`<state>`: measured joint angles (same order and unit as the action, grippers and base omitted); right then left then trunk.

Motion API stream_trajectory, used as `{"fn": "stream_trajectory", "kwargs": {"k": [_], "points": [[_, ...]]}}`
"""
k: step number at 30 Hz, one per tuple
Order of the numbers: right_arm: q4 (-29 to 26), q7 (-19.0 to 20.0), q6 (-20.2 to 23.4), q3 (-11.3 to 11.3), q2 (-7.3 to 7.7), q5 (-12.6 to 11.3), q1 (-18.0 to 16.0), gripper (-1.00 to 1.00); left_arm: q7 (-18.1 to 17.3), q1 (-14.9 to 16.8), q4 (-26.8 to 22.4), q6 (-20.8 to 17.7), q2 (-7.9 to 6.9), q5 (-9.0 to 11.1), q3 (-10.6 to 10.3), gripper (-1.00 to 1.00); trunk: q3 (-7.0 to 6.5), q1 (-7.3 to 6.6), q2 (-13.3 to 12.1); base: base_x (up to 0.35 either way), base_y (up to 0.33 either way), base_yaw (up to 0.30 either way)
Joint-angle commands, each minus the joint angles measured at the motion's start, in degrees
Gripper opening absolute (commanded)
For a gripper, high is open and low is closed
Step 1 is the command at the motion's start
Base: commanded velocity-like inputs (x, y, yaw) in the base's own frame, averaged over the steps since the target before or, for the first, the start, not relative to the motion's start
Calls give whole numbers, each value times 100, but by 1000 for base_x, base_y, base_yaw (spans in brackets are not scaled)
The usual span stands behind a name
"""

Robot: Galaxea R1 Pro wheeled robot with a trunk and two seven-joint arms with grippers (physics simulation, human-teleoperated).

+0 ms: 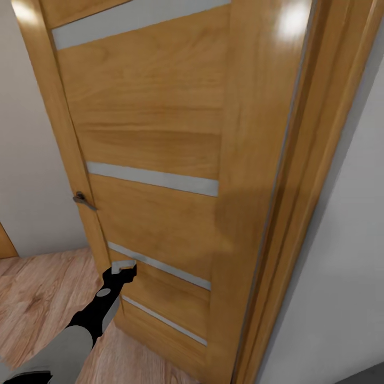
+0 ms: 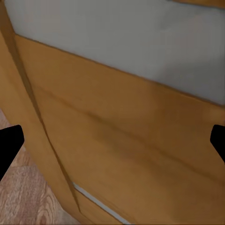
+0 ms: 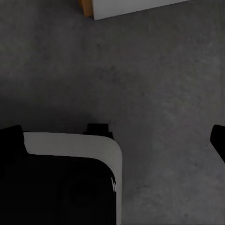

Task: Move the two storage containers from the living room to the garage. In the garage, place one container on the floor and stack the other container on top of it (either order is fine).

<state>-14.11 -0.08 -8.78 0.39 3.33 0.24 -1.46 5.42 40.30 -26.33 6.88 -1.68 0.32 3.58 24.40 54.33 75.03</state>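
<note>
The two storage containers are out of view. A wooden door (image 1: 154,138) with grey glass strips stands right in front of me. My left gripper (image 1: 124,268) is stretched out low against the door's lower panel, beside its free edge. In the left wrist view the left gripper (image 2: 112,140) is open, its fingertips wide apart with nothing between them and the door panel (image 2: 122,136) very close. My right gripper (image 3: 114,138) hangs open and empty above the dark grey concrete floor (image 3: 154,84), next to my own base (image 3: 61,183).
A dark lever handle (image 1: 82,199) sits on the door's left edge. The door frame (image 1: 298,186) and a white wall (image 1: 346,266) close off the right. Light wood-plank flooring (image 1: 37,298) lies at lower left. A white wall foot (image 3: 131,7) meets the concrete.
</note>
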Motion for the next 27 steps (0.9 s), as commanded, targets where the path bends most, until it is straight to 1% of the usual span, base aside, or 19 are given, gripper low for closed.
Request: {"fn": "stream_trajectory", "kwargs": {"k": [1,6,10,27], "points": [[5,-1,-19,4,1,2,-4,100,10,4,5,18,1,3,3,100,6,1,3,163,0,-3],[5,-1,-19,4,1,2,-4,100,8,4,5,16,1,3,2,100,6,1,3,242,0,-1],[5,-1,-19,4,1,2,-4,100,6,4,5,16,1,3,2,100,6,1,3,129,0,0],[5,-1,-19,5,1,2,-4,100,10,4,5,24,1,-2,2,100,6,1,3,9,0,0]]}}
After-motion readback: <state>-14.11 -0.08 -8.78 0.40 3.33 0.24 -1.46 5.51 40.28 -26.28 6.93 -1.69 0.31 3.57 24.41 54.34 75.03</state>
